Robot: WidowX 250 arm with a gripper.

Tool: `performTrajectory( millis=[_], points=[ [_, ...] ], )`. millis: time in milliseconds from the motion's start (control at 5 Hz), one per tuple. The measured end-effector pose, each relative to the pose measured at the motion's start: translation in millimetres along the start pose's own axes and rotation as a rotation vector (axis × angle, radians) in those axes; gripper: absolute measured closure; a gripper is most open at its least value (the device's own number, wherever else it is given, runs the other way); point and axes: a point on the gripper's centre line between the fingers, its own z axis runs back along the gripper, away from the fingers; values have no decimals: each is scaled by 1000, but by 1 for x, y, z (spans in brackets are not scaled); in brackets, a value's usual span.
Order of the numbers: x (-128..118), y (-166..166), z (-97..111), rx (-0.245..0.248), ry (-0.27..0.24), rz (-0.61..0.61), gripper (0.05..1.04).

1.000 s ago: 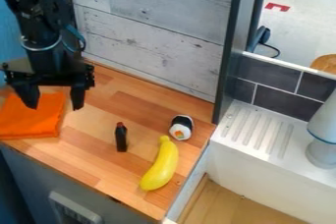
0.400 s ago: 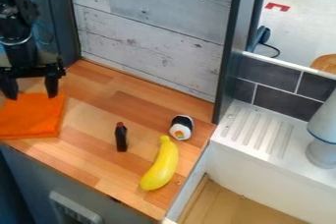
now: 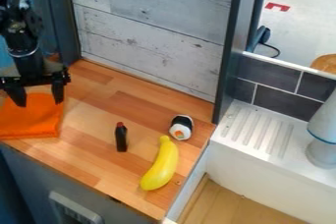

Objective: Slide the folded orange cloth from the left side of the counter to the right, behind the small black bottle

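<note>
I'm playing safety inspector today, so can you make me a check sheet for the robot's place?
Surface: wooden counter, with a dark mark on its front edge.
Job's things: orange cloth lying at the left side of the picture, nearest the gripper.
Clutter: small black bottle with a red tip; yellow banana near a toy sushi roll.
Gripper: open, holding nothing, at the cloth; touching or not, I can't tell.
Cables: one thin black cable behind the dark tiles; on the counter, nothing seen.
Surroundings: pale plank wall behind; white sink on the right.
</note>
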Motion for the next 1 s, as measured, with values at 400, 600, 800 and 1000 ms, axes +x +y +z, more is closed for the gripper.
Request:
performTrajectory(
  millis=[400,600,800,1000],
  points=[
    [5,42,-19,-10,32,64,83],
    [4,49,-26,-20,33,84,83],
    [6,47,-29,-29,19,88,83],
    [3,46,-36,-32,26,95,83]
  ],
)
